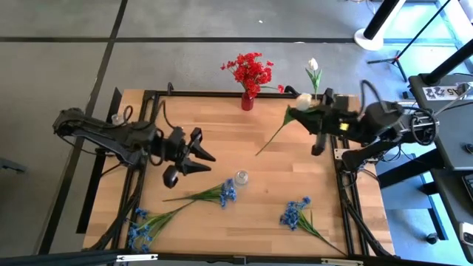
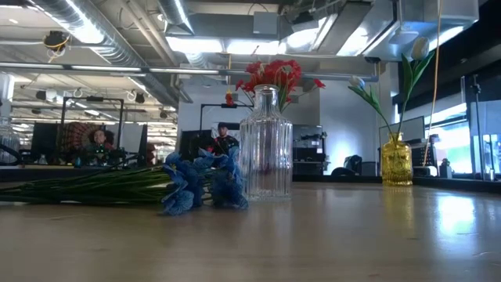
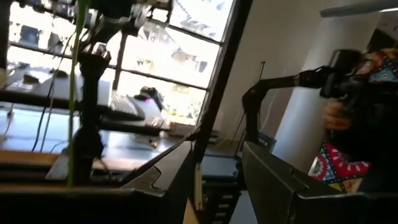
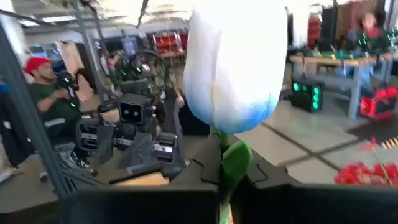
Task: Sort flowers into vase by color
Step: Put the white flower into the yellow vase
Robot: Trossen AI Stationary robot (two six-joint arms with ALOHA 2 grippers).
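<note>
Right pincer (image 1: 301, 111) at far right of the worktop (image 1: 222, 148), pinching a white tulip (image 1: 304, 100), stem trailing down-left, just beside the yellow vase (image 2: 396, 160). Left pincer (image 1: 198, 157) spread, hovering left of centre. Blue flowers (image 1: 295, 214) lying near the clear vase (image 1: 241, 177); red flowers (image 1: 250, 72) in the red vase (image 1: 247, 101).

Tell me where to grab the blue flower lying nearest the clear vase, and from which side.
Grip the blue flower on its thin green stem, partway along, clear of the bushy bloom beside the clear vase. It lies flat on the table, so come straight down from above with the fingers across the stem. The left gripper, open and empty, is probably the closer one.
</note>
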